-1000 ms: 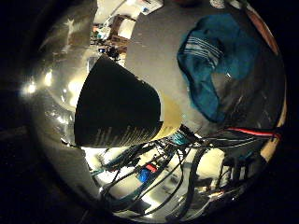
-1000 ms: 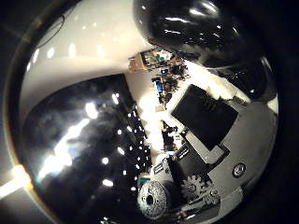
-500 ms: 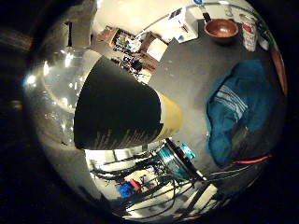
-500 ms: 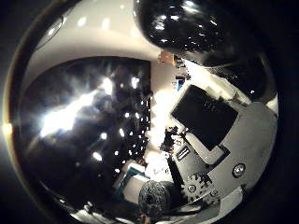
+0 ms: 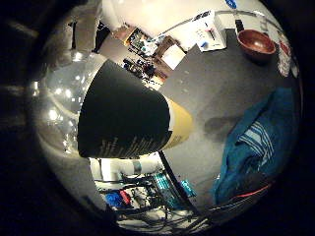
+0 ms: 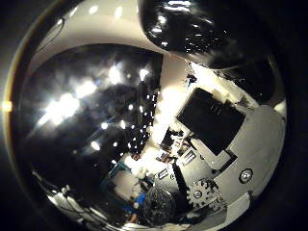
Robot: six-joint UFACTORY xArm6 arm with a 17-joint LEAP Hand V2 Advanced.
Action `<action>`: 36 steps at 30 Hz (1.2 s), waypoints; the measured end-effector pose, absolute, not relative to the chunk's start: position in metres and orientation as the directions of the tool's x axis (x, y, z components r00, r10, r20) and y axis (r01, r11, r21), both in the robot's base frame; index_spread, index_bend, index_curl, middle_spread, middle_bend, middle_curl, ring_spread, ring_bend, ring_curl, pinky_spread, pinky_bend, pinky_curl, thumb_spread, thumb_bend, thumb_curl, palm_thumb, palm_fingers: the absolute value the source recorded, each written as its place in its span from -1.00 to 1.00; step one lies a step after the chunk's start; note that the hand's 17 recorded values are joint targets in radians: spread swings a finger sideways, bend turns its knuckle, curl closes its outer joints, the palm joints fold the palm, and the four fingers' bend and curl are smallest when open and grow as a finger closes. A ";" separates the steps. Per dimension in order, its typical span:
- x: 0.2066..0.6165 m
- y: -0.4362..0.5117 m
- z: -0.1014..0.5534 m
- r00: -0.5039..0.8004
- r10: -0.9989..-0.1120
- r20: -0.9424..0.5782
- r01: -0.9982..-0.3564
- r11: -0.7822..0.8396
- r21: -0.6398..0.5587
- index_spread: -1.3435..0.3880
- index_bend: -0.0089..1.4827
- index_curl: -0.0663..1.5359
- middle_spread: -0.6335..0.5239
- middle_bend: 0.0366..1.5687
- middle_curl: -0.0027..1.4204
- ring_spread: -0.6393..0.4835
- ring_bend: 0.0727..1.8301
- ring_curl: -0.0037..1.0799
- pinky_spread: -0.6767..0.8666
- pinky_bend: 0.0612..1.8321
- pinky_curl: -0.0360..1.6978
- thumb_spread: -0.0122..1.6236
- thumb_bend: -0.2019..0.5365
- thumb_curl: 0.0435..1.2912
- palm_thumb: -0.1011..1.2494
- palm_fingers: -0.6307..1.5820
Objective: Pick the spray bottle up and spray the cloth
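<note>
The spray bottle (image 5: 123, 118) filled both palm views, clasped in the robot hand (image 6: 226, 159) above the grey bench (image 5: 216, 88), so, lift done, the next move called for aiming at the teal cloth (image 5: 256, 147) nearby and squeezing.

So the black-labelled spray bottle with a yellow band at its end (image 5: 129, 120) fills a big chunk of this view, meaning it's right up close to the palm. Past it there's a crumpled teal cloth with pale stripes (image 5: 258, 145) lying on the dark grey bench (image 5: 216, 86). A brown wooden bowl (image 5: 256, 43) sits well apart from the cloth, with a white box (image 5: 210, 33) near the bowl.
</note>
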State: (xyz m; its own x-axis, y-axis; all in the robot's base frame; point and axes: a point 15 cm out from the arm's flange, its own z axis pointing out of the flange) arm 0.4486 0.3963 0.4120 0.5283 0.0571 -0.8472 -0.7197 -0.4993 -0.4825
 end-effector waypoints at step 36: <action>0.454 0.442 0.294 0.533 -0.065 -0.844 -0.715 -0.568 -0.408 0.31 0.28 -0.01 -0.01 0.53 -0.20 -0.09 0.51 0.00 -0.47 0.02 0.29 0.05 -0.57 0.09 0.38 0.60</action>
State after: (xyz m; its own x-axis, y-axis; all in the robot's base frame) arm 0.4539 0.4421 0.2945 0.5329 -0.0646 -0.8437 -0.7146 -0.5684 -0.4078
